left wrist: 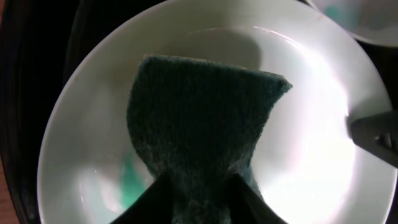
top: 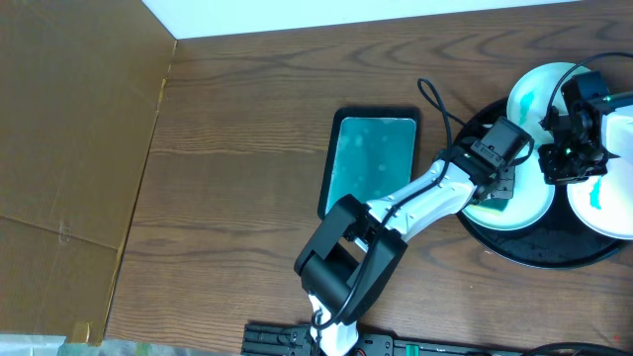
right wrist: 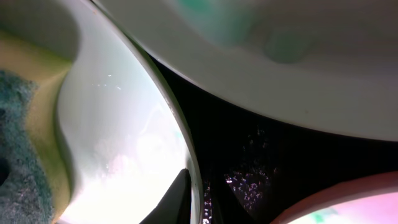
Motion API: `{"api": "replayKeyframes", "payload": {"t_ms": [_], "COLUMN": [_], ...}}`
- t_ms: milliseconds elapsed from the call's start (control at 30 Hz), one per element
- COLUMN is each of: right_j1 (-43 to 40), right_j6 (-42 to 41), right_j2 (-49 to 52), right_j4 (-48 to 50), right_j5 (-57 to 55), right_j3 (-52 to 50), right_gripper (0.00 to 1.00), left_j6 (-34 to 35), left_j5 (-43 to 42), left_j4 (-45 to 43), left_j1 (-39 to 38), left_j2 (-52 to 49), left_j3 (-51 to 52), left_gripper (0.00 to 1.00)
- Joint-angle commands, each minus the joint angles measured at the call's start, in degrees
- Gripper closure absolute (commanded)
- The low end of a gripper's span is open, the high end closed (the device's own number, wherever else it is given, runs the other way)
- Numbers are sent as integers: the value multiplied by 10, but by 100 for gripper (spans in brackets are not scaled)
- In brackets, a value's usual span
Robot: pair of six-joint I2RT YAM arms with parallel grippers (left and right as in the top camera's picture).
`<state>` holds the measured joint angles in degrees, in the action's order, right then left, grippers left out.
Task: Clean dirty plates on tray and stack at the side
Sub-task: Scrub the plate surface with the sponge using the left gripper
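The round black tray (top: 539, 259) at the right holds three white plates. My left gripper (top: 499, 193) is shut on a dark green sponge (left wrist: 199, 112) and presses it onto the near plate (top: 524, 213), beside a teal smear (left wrist: 129, 180). In the left wrist view the jaws (left wrist: 199, 186) pinch the sponge's lower end. My right gripper (top: 564, 163) is shut on that plate's right rim (right wrist: 193, 180); one finger lies inside the plate (right wrist: 124, 124). A second plate (top: 534, 89) with a teal smear sits behind. A third plate (top: 603, 208) sits at the right.
A small rectangular black tray (top: 373, 158) with a teal inside lies left of the round tray. Brown cardboard (top: 69, 148) covers the table's left side. A black cable (top: 440, 109) runs near the round tray's back left.
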<state>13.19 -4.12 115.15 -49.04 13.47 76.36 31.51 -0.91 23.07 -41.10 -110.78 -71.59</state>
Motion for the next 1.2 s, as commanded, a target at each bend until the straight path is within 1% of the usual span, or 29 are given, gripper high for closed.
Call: {"api": "replayKeyframes", "payload": {"t_ms": [0, 67, 100, 167, 267, 333, 500, 600, 767, 967, 1033, 1100, 1167], "right_j1": [0, 0, 0, 0, 0, 0, 0, -1, -1, 0, 0, 0, 0], "right_j6": [-1, -1, -1, -1, -1, -1, -1, 0, -1, -1, -1, -1, -1], "right_j2": [3, 3, 3, 3, 3, 3, 3, 3, 3, 3, 3, 3, 3], "right_j4": [-2, -2, -2, -2, -2, -2, -2, -1, -1, -2, -2, -2, -2], "right_j5": [1, 1, 1, 1, 0, 0, 0, -3, -12, -12, -12, -12, -12], "right_j3": [1, 1, 1, 1, 1, 1, 1, 1, 1, 1, 1, 1, 1], "right_gripper": [90, 90, 90, 90, 90, 90, 90, 91, 92, 96, 96, 96, 95], "left_j6": [-4, -4, -4, -5, -5, -4, -4, -4, -4, -4, -4, -1, 16], "left_j5": [3, 3, 3, 3, 4, 22, 149, 186, 186, 180, 148, 88, 32], "left_j4": [2, 2, 2, 2, 2, 5, 37, 49, 47, 32, 25, 18, 12], "left_j1": [-2, -2, -2, -2, -2, -1, 12, 29, 53, 56, 56, 56, 56], "left_j2": [-17, -17, -18, -18, -18, -18, -16, -16, -6, 53, 72, 78, 75], "left_j3": [9, 9, 9, 9, 9, 9, 9, 9, 2, -7, -7, -7, -6], "left_gripper": [76, 78, 81, 93, 93, 93, 93, 93, 93, 93, 93, 93, 93]}}
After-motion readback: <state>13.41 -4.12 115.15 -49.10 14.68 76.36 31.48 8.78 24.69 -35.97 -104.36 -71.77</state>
